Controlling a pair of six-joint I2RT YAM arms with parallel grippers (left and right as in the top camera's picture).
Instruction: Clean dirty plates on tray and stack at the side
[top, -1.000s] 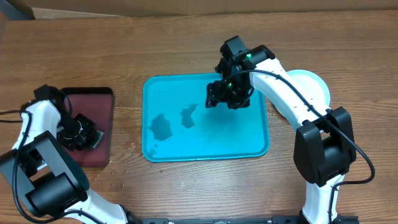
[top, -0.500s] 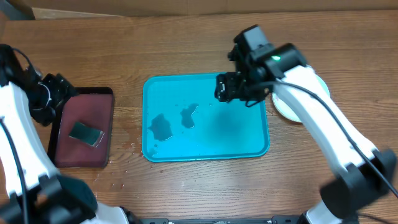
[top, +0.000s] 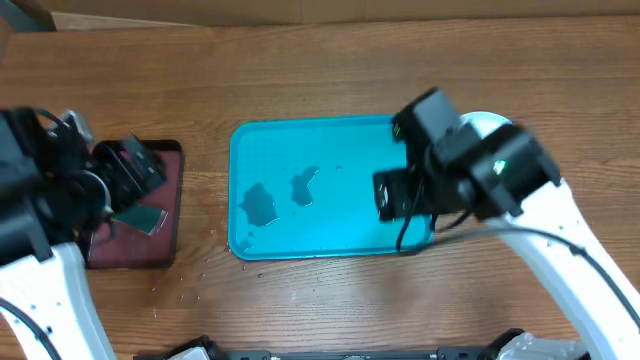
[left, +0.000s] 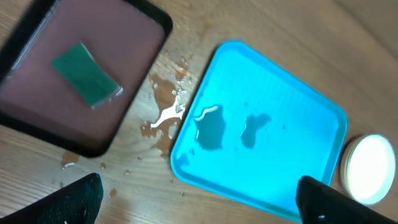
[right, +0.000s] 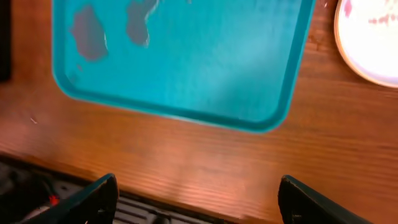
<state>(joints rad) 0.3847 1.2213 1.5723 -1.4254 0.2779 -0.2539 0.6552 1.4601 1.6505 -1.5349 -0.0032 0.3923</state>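
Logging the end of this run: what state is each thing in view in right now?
turquoise tray: no plates on it, two puddles.
plates: on the table beside the turquoise tray; top one shows reddish marks.
sponge: lying flat on the maroon tray.
left hand: open, empty.
right hand: open, empty.
table: wet splashes by the turquoise tray's corner.

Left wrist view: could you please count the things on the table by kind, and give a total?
Trays: 2, the blue tray and the maroon tray
Sponges: 1, the green sponge, lying on the maroon tray
Plate stacks: 1, the stack of plates; how many plates it holds cannot be told
Total: 4
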